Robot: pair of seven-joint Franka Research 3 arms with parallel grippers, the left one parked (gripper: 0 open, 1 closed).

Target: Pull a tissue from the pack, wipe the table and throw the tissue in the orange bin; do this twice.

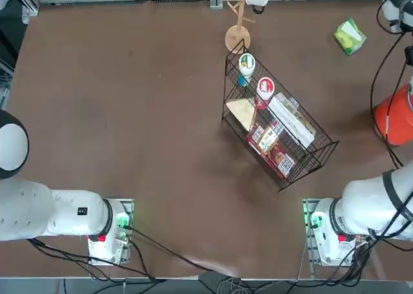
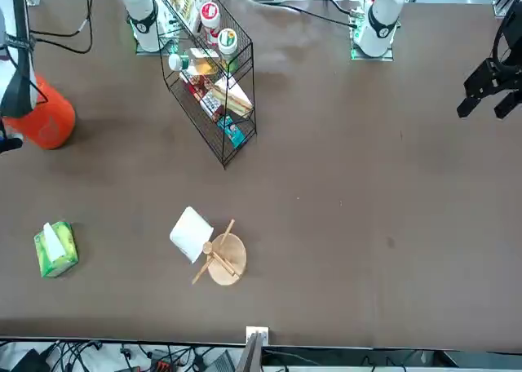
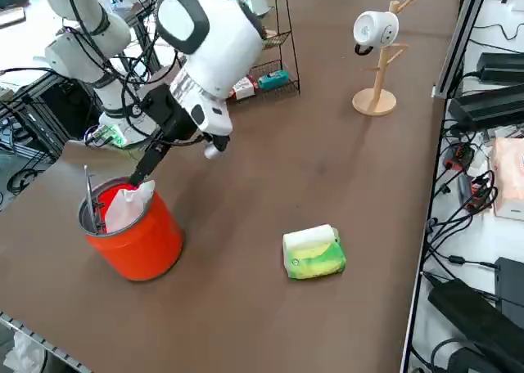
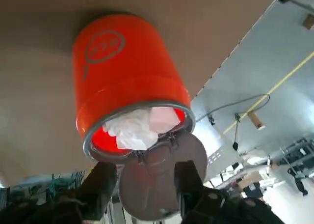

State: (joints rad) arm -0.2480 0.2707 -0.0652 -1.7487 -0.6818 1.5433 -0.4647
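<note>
We see the right gripper (image 4: 142, 184) above the orange bin (image 4: 125, 71), fingers parted, holding nothing | glossy round bin holds crumpled white tissue (image 4: 132, 128) | soft green pack (image 3: 313, 253) lies nearby on matte table (image 3: 327, 160)

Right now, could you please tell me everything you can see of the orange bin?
The orange bin is a round, bright orange bucket that looks like glossy plastic, with a grey metal-looking rim and a circular mark on its wall. It stands upright on the table near its right edge, apart from the pack. Crumpled white tissue lies inside, reaching above the rim. A grey flap hangs at the rim. The right gripper hovers open just above the opening.
</note>
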